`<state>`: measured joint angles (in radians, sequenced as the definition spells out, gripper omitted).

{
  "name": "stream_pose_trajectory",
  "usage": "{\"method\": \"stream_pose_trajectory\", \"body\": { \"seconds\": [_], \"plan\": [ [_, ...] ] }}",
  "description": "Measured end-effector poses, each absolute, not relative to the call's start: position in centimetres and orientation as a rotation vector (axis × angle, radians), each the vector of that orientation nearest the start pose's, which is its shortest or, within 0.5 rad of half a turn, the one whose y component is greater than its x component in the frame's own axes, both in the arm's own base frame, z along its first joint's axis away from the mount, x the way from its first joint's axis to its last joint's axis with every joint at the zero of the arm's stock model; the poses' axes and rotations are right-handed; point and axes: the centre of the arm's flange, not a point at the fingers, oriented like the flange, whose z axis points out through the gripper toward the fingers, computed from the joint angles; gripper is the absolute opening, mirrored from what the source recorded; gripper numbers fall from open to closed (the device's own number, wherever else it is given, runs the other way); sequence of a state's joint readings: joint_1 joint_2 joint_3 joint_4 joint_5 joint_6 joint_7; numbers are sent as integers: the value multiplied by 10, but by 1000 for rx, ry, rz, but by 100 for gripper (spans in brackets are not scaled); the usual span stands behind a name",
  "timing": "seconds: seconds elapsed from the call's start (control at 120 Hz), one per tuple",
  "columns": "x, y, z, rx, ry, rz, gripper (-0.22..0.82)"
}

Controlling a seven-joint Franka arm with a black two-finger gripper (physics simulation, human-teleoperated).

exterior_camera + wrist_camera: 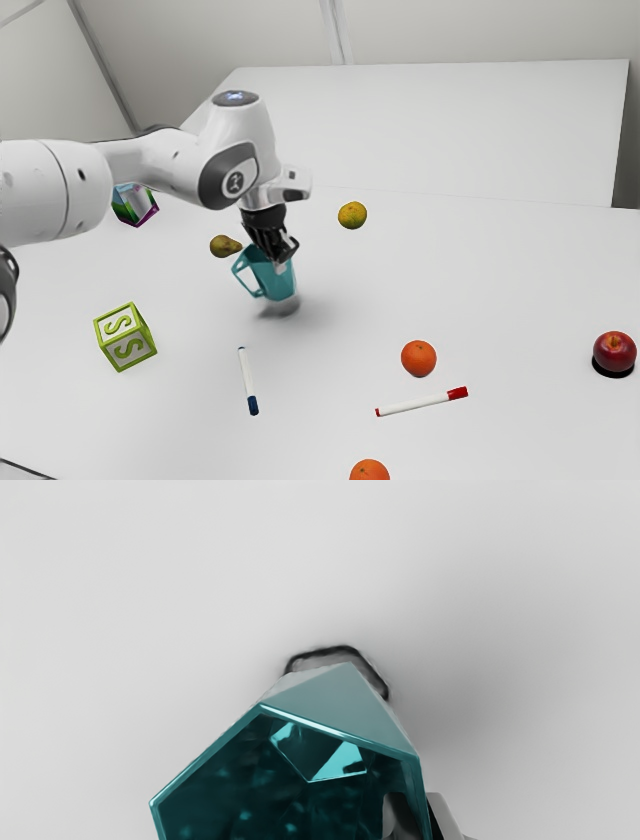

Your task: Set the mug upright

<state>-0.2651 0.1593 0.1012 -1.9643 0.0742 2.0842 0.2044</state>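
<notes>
The teal mug is a little tilted, opening upward, just above the desk, well in from its edges. The fingers are clamped on its wall, one inside the mug, one outside.

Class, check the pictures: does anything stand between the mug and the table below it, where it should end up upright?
Nothing visible stands between the mug and the table beneath it. The claw holds the mug by its wall; the pear and the blue-capped marker lie off to the sides.
</notes>
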Motion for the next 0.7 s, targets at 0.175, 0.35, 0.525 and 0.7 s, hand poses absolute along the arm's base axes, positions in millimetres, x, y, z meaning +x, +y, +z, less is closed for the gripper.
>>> {"method": "stream_pose_trajectory", "body": {
  "seconds": [0.175, 0.35, 0.525, 0.7],
  "plan": [
    [587, -96, 383, -2976, 623, -4, -18],
    [591, -97, 377, -2980, 609, -34, -18],
    [594, -98, 367, -2989, 593, -30, -18],
    [596, -99, 361, -3004, 573, -25, -17]
  ]
}}
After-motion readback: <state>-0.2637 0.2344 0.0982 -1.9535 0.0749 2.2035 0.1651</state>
